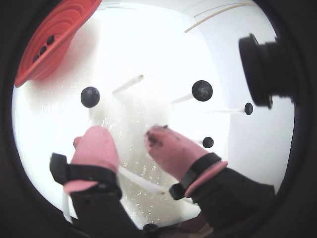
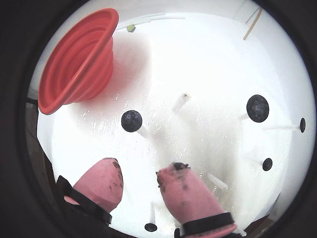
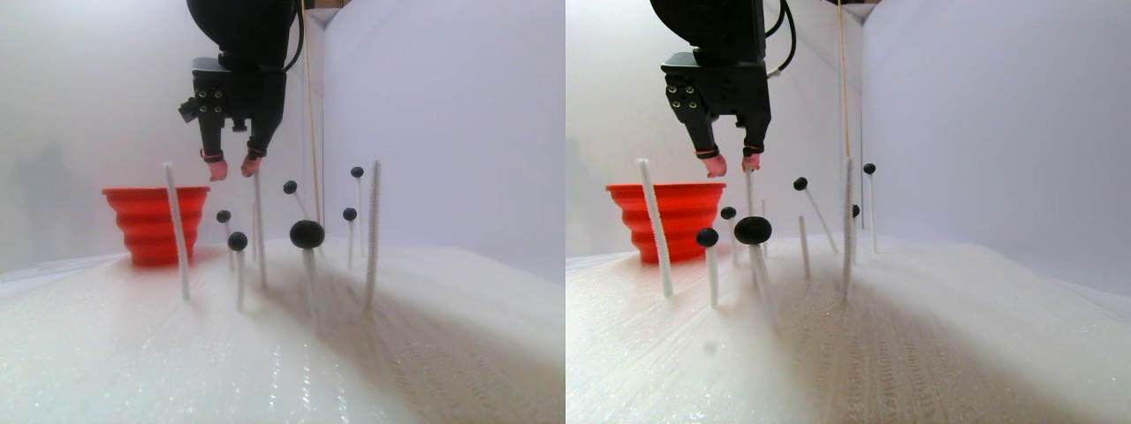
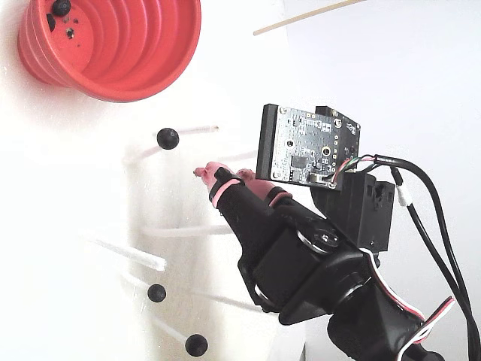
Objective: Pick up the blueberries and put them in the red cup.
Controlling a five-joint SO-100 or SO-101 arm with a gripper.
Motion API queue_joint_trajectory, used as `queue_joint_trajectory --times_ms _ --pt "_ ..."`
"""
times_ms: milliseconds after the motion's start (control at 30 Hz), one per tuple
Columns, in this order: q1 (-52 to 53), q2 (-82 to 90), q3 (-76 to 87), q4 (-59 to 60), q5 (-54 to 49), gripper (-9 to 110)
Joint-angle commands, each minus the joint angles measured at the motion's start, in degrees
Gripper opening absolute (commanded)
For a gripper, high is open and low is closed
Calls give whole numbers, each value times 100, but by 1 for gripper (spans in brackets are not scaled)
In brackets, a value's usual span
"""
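Note:
Several blueberries sit on thin white sticks above the white foam; the largest (image 3: pixel 307 234) is nearest in the stereo pair view. Others show in both wrist views (image 1: pixel 90 96) (image 1: pixel 202 90) (image 2: pixel 132 121) (image 2: pixel 257 108) and in the fixed view (image 4: pixel 167 138). The red cup (image 3: pixel 155 221) (image 1: pixel 64 25) (image 2: pixel 79 59) (image 4: pixel 143 37) stands at the left, with dark balls (image 1: pixel 49 39) inside it. My gripper (image 1: pixel 130 136) (image 2: pixel 141 171) (image 3: pixel 231 166) (image 4: pixel 222 171) hangs above the sticks, right of the cup. It is open, with nothing between its pink fingertips (image 1: pixel 96 141).
Bare white sticks (image 3: pixel 177 230) (image 3: pixel 373 230) rise among the berries. A thin wooden skewer (image 4: pixel 308 16) stands near the back corner. White walls close in the back and right. A black camera (image 1: pixel 262 69) juts in at the right of a wrist view.

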Motion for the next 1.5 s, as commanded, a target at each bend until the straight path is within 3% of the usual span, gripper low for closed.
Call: queue_joint_trajectory --times_ms 0,1467 --pt "-53 -44 -369 -220 -44 14" --pt "-281 -1837 -1389 -1143 62 16"
